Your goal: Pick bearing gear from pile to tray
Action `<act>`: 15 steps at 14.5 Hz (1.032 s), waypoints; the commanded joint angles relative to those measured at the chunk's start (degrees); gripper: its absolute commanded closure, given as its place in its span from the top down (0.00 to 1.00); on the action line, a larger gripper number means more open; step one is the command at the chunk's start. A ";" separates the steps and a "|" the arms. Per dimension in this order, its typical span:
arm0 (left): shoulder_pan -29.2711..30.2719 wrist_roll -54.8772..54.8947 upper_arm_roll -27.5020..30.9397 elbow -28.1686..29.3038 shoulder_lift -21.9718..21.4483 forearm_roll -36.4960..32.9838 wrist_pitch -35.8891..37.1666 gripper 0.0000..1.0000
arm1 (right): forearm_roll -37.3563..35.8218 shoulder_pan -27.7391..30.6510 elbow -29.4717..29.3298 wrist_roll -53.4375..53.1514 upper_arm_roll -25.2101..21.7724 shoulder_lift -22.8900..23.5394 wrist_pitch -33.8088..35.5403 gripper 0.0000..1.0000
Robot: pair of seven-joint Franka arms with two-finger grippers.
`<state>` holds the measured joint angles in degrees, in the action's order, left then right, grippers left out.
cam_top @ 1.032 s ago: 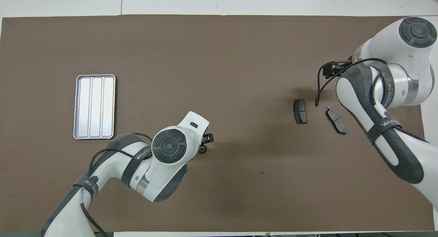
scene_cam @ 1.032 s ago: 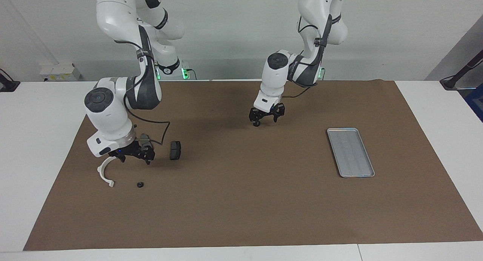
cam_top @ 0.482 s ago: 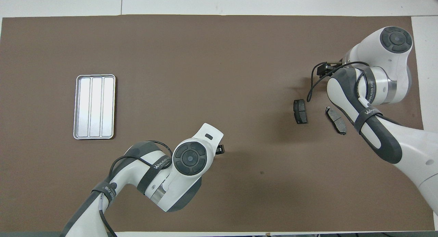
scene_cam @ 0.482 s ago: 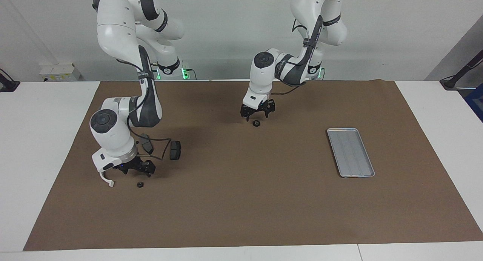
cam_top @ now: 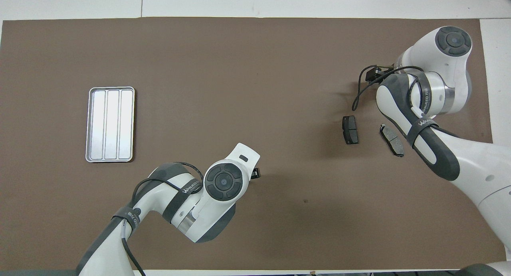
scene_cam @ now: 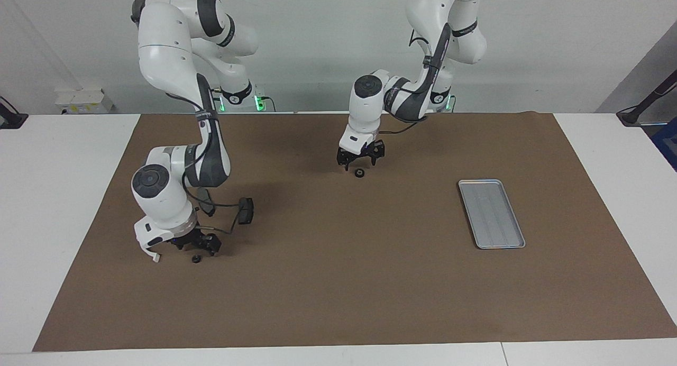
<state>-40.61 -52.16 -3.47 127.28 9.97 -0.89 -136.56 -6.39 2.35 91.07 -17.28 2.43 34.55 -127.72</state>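
A small black bearing gear (scene_cam: 196,258) lies on the brown mat, in the pile by a white arc bracket (scene_cam: 152,255) and two dark brake pads (scene_cam: 246,210) (cam_top: 392,139). My right gripper (scene_cam: 197,245) hangs open just above this gear, touching nothing; in the overhead view the right gripper (cam_top: 373,73) hides it. A second black gear (scene_cam: 359,173) lies mid-mat. My left gripper (scene_cam: 360,162) stands open low over it, empty. The left gripper (cam_top: 255,173) mostly hides under its own hand from above. The silver tray (scene_cam: 491,213) (cam_top: 110,124) lies at the left arm's end, with nothing in it.
The brown mat (scene_cam: 338,281) covers most of the white table. A black cable (scene_cam: 225,231) loops from the right wrist toward the nearer brake pad (cam_top: 350,129). The right hand covers most of the white bracket.
My right gripper has come down and moved away from the robots, stopping over the gear beside the bracket. My left gripper has shifted slightly toward the right arm's end; the mid-mat gear stayed put.
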 commanded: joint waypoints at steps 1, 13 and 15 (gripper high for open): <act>-0.70 -0.58 0.75 -0.28 0.84 -1.13 -1.07 0.99 | -1.26 0.20 -3.27 -3.27 0.47 2.28 0.80 0.96; -0.43 -0.49 0.75 -0.63 0.93 -2.87 -1.42 0.07 | -0.46 0.81 -3.27 -6.53 0.65 2.28 0.36 0.71; -0.17 -0.49 0.83 -1.94 0.93 -4.46 -0.03 0.07 | -0.46 0.90 -3.27 -6.53 0.65 2.28 0.54 0.54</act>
<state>-40.61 -52.14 -3.25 127.05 10.37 -3.31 -137.43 -6.39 2.61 89.20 -22.60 2.47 35.91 -127.67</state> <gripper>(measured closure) 0.656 0.308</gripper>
